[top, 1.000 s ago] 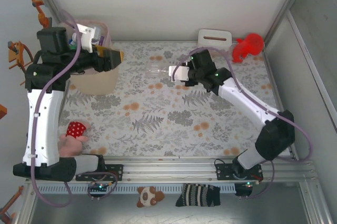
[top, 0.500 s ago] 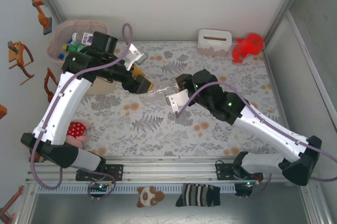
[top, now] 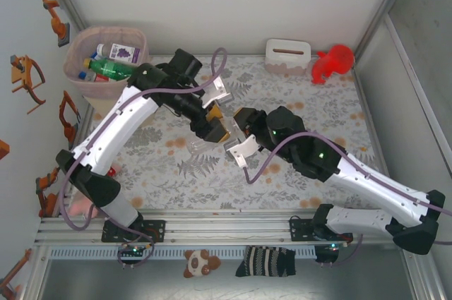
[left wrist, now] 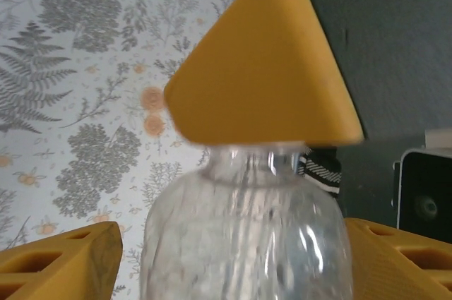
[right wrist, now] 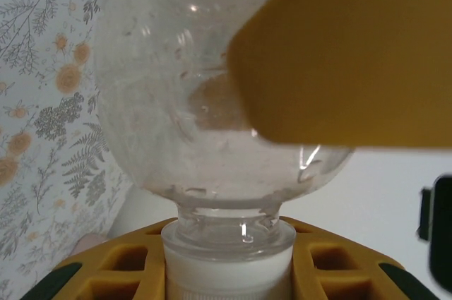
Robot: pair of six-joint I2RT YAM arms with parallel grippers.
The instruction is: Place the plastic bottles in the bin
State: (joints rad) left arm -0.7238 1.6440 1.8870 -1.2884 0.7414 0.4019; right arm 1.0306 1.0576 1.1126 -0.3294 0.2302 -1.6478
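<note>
A clear plastic bottle (top: 200, 144) hangs over the middle of the flowered tablecloth. My right gripper (top: 229, 143) is shut on its white cap (right wrist: 226, 272), with the body (right wrist: 176, 81) pointing away from the jaws. My left gripper (top: 214, 129) is open and straddles that body (left wrist: 247, 236). A strip of cloth shows between the bottle and one finger (left wrist: 67, 261); the other finger (left wrist: 402, 258) meets the bottle's edge. The beige bin (top: 79, 70) with its pink liner stands at the far left and holds a green bottle (top: 114, 68) and others.
A white tissue box (top: 287, 55) and a red toy figure (top: 332, 61) stand at the far right edge of the cloth. A plush toy (top: 200, 262) and a striped sock (top: 265, 261) lie in front of the base rail. The two arms come close together mid-table.
My left arm swung from over the bin to the table's middle and now straddles the bottle. My right arm carried the bottle nearer and upward, still gripping its cap.
</note>
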